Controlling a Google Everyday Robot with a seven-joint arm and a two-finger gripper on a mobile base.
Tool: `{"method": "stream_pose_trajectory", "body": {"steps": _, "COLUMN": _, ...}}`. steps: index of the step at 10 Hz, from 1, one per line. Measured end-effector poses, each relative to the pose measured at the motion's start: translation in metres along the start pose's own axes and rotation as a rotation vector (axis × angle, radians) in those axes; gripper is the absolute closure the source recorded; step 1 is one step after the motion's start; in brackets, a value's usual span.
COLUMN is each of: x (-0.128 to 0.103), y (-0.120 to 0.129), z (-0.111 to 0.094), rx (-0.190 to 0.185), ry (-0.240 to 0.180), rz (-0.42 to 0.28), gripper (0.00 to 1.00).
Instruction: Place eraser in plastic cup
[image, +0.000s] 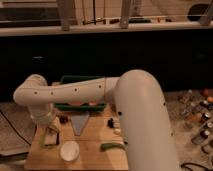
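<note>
Jaws pressed together at the tip of the gripper (51, 134), low over the left edge of the table (92, 140), toward its front left corner. Pinching something or not: impossible to tell (too dim down there). Directly beneath, the plastic cup (45, 143), a pale green rim peeking out on the near and left side of the gripper, the rest covered by it. Touching or just above: again no telling. Whereabouts of the eraser: not to be made out.

Elsewhere in the same camera view:
- Just right of the plastic cup, close to the front edge, a whitish round cup (69, 150), upright and a little larger.
- Behind that, toward the middle of the table, a grey wedge-shaped piece (80, 121).
- Along the back edge, a dark green tray (80, 78), crossed in front by the white arm (75, 92).
- Near the front edge, right of the whitish round cup, a long green thing (113, 146) lying flat.
- Behind it, a small dark object (111, 122).
- Between those two, a small pale one (117, 131).
</note>
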Motion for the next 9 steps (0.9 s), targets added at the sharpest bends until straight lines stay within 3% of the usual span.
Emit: {"method": "stream_pose_trajectory", "body": {"steps": 9, "x": -0.008, "y": -0.039, "z": 0.003, "rx": -0.091, "ry": -0.031, "rz": -0.172, "gripper": 1.0}}
